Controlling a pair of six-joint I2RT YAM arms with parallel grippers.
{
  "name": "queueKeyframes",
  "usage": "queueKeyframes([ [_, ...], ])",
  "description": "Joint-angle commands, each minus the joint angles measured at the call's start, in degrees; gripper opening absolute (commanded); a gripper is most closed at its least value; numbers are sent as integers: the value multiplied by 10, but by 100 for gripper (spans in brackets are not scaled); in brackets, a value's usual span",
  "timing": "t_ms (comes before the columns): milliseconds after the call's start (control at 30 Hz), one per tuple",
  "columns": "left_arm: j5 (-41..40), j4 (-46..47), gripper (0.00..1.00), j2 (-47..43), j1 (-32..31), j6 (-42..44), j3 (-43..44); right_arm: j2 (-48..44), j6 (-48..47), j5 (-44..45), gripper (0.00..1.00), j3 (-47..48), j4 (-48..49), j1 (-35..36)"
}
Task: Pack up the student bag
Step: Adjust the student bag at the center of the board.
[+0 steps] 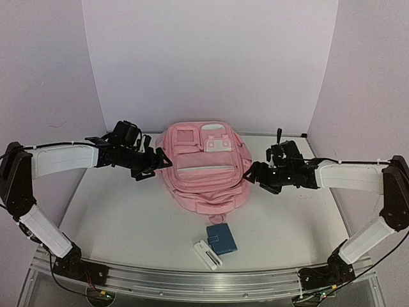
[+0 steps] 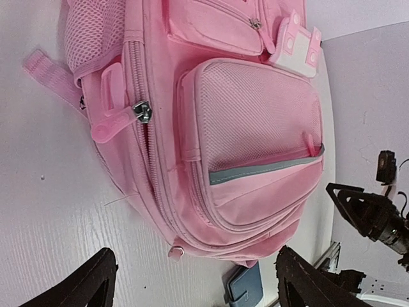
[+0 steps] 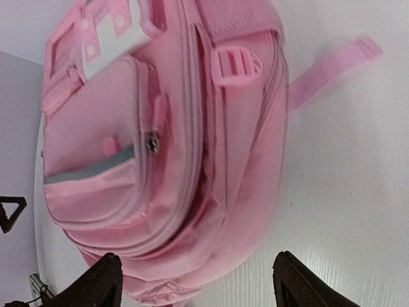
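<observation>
Hovering with jaws spread wide and nothing between them at the left gripper (image 1: 160,164), just beside the student bag (image 1: 204,169) on the side nearest the left arm, close to a silver zip pull (image 2: 142,111) on the main seam. Mirrors that at the right gripper (image 1: 251,174), jaws likewise far apart and gripping nothing, drawn up against the bag's opposite side; cannot tell whether touching the fabric there. Places the student bag flat on the white table (image 1: 128,217), between the two grippers, front pockets facing up, with a grey reflective strip (image 2: 265,169) across the largest pocket and a pink strap (image 3: 332,70) trailing onto the tabletop. Puts a blue pouch (image 1: 222,238) on the table near the bag's near edge but apart from it, and a white ribbed piece (image 1: 208,254) right against the pouch's left corner.
</observation>
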Motion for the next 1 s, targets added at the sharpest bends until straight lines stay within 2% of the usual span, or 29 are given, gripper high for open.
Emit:
queueKeyframes([
  [0, 28, -11, 86, -20, 34, 15, -4, -10, 67, -15, 79, -21, 33, 26],
  [100, 33, -4, 86, -32, 47, 9, -18, 7, 84, -20, 76, -35, 57, 34],
  [233, 33, -2, 86, -47, 50, 4, -35, 38, 95, -54, 61, -48, 131, 42],
  [433, 32, -7, 86, -59, 54, 9, -50, 120, 85, -51, 46, -6, 154, 53],
  [467, 32, -7, 86, -60, 55, 13, -50, 130, 83, -45, 38, 1, 154, 53],
  [567, 29, -10, 86, -64, 55, 30, -49, 138, 79, -10, 6, 6, 152, 53],
  [600, 28, -12, 86, -64, 55, 39, -47, 136, 75, 3, 0, 6, 150, 52],
  [700, 32, -22, 85, -55, 55, 81, -33, 119, 50, 25, 0, 4, 125, 24],
  [800, 39, -37, 83, -32, 55, 117, -8, 99, 5, 12, 0, -4, 113, -38],
  [967, 81, -22, 76, 20, 54, 146, 30, 109, -92, -5, 0, 43, 58, -104],
])
